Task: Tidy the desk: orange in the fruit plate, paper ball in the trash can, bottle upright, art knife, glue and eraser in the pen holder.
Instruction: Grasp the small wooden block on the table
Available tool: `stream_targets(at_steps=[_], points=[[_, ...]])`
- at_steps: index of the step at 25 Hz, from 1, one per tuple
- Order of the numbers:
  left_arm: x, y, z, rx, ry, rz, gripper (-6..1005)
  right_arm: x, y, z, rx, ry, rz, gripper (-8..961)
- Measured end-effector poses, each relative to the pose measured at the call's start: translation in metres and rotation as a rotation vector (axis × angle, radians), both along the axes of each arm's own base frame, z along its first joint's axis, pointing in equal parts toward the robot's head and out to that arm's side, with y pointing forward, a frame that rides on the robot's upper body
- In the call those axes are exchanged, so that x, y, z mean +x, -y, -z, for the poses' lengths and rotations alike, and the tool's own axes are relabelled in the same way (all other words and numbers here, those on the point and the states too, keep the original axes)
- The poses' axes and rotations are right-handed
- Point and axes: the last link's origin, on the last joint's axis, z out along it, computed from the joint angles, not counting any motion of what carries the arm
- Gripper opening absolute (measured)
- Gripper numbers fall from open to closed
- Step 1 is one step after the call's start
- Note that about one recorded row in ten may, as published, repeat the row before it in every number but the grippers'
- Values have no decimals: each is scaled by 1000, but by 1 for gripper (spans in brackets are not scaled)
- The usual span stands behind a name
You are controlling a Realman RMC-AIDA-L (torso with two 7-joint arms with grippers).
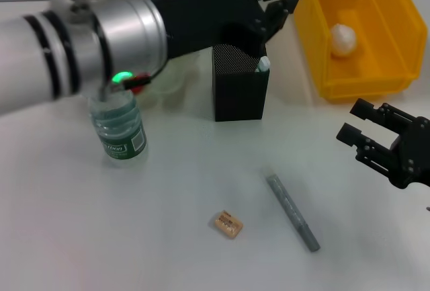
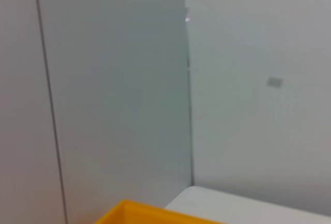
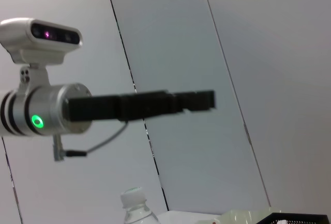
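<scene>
Left gripper [image 1: 272,5] hangs over the pen holder [image 1: 236,86], fingers spread, empty. Right gripper [image 1: 366,136] waits apart, open. Trash can [image 1: 356,69] holds the paper ball [image 1: 342,39]. Bottle [image 1: 119,133] stands upright. Art knife [image 1: 292,212] and eraser [image 1: 228,224] lie on the desk [image 1: 101,224]; glue [image 1: 263,64] pokes from the holder.

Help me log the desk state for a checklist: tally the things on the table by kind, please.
Containers: 3, trash can, pen holder, fruit plate
Bottles: 1, bottle
Stationery: 3, glue, art knife, eraser
Paper balls: 1, paper ball
Total: at least 8
</scene>
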Motion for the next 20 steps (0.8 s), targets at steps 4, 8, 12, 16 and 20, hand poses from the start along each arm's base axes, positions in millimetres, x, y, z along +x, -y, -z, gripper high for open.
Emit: stream_targets(at_steps=[4, 8, 12, 16, 20], points=[[-4, 6, -30, -83, 12, 81, 276, 0, 0, 0, 1, 2, -1, 574], [-11, 7, -47, -107, -5, 102, 287, 0, -1, 0, 1, 3, -3, 574], [-18, 7, -58, -121, -32, 103, 297, -1, -2, 0, 3, 6, -4, 574], [-21, 9, -50, -153, -97, 115, 308, 0, -1, 0, 6, 9, -1, 574], [-22, 14, -38, -224, -217, 160, 351, 1, 3, 1, 18, 24, -18, 574]])
